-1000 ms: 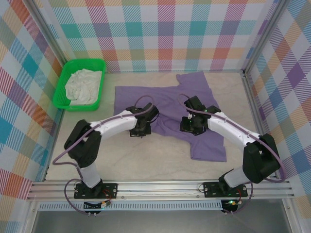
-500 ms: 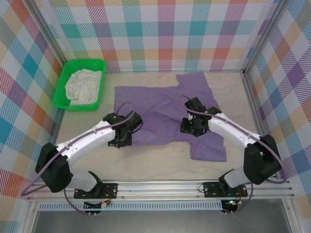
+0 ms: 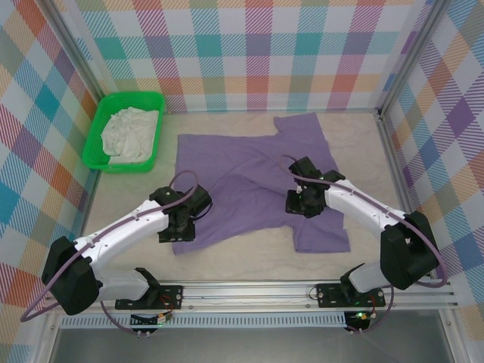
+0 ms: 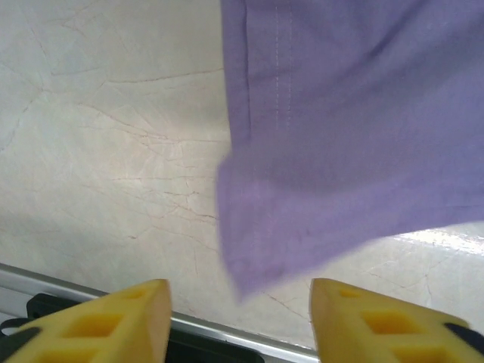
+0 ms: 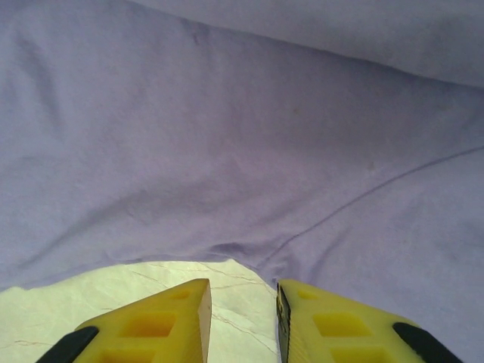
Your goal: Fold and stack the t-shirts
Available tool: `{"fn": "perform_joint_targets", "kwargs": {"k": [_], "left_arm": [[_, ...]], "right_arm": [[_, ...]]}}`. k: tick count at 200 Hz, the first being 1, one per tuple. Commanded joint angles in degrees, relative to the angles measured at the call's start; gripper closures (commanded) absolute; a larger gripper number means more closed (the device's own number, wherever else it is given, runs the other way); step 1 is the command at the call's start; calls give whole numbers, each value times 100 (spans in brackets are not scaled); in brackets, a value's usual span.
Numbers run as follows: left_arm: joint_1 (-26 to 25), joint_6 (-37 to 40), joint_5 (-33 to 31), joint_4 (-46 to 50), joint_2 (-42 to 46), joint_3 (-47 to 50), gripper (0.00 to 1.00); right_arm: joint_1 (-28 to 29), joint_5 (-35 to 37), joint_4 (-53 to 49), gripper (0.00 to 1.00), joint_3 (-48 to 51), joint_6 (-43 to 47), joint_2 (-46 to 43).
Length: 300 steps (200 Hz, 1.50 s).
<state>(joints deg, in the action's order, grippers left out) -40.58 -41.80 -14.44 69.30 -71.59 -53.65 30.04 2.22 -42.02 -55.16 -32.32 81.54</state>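
Top external view: the lavender t-shirt (image 3: 257, 174) lies half-spread on the counter (image 3: 249, 261), rumpled mid-body. The left claw (image 4: 240, 291) gapes wide and empty by its near corner. The right claw (image 5: 242, 286) hovers partly open above the hem; it grips nothing. Pulling with that claw alone could drag the cloth crooked.

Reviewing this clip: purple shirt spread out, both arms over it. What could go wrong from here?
1. A corner of the lavender t-shirt looks blurred, likely dropping, in front of the open left tool; it may land curled instead of flat.
2. The right tool, jaws narrowly parted at the shirt's edge, could drag or bunch the cloth if it moves low.
3. The diagonal crease across the body could get folded in.
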Motion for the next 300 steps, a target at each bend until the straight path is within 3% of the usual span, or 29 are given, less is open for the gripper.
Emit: {"fn": "perform_joint_targets", "kwargs": {"k": [1,29,58,117,174,223,300], "left_arm": [[53,-188,-28,34,210,-120,45],[98,138,-289,-293,-172,-885,45],[202,842,-230,-803,-1378,-2152,47],[313,1802,523,-1662,-4350,-5389,48],[331,2001,1353,-1766,-6791,-8027,41],[415,1770,1948,-2171,-7775,-8457,33],[748,1194,1952,-2495,-8343,-8511,32]], "right_arm": [[-42,236,-328,69,225,-106,-192],[-99,323,-229,65,727,-413,-357],[-139,291,156,64,1315,-806,-515],[-150,-143,882,68,1858,-1287,-459],[-132,-511,880,69,2173,-1518,-520],[69,-779,699,69,2272,-1622,-505],[923,-1070,732,69,2864,-2454,-748]]}}
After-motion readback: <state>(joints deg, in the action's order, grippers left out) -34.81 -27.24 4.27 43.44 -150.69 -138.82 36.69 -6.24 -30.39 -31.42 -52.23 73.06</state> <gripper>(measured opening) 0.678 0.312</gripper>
